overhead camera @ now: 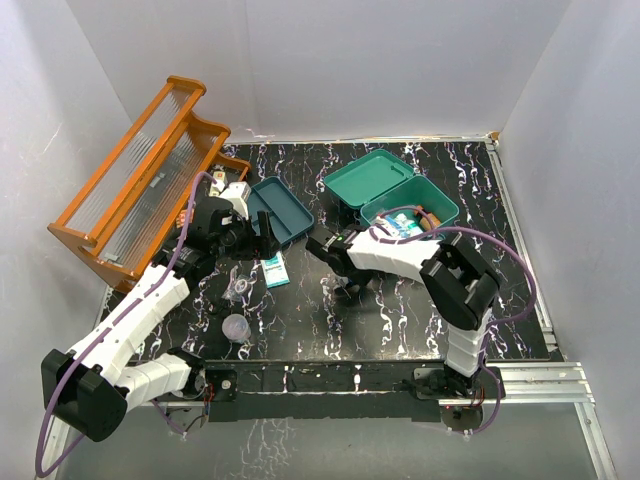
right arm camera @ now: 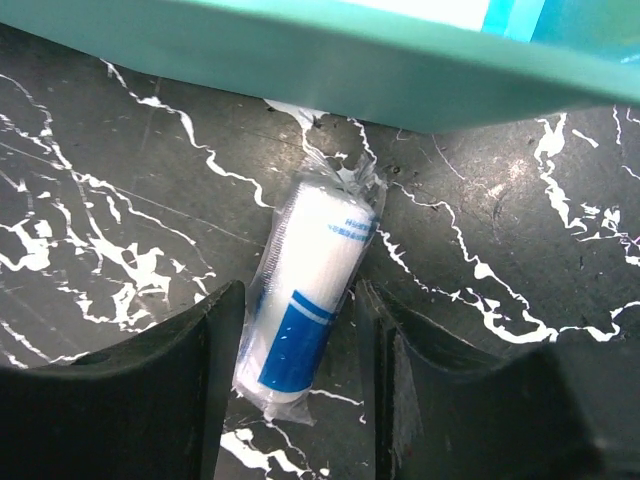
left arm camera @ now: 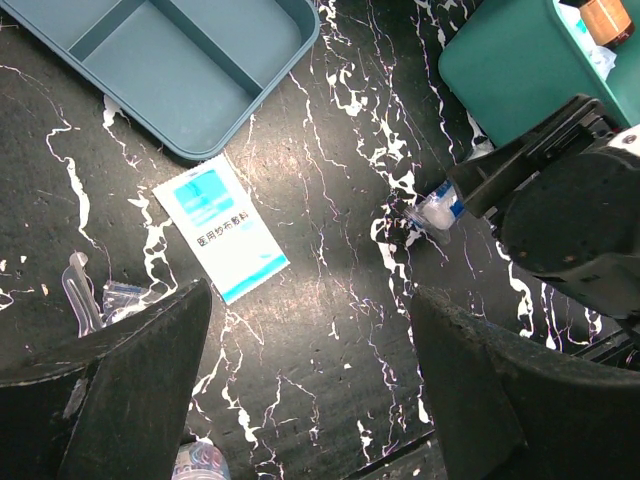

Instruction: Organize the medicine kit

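The medicine kit (overhead camera: 395, 205) is a teal box at the back right, its lid (overhead camera: 367, 176) open and several items inside. Its flat divided insert tray (overhead camera: 283, 212) lies to the left on the table and also shows in the left wrist view (left arm camera: 170, 70). A white bandage roll (right arm camera: 318, 270) with a blue band, wrapped in clear plastic, lies on the table beside the kit wall (right arm camera: 330, 70). My right gripper (right arm camera: 300, 292) straddles the roll, open, with a gap on its right side. My left gripper (left arm camera: 310, 295) hangs open over bare table, holding nothing.
A white and blue packet (left arm camera: 220, 230) lies just in front of the insert tray. Clear plastic pieces (left arm camera: 85, 295) and a small cup (overhead camera: 236, 327) sit nearer the left arm. An orange wooden rack (overhead camera: 145, 180) with clear ribbed panels stands at the far left.
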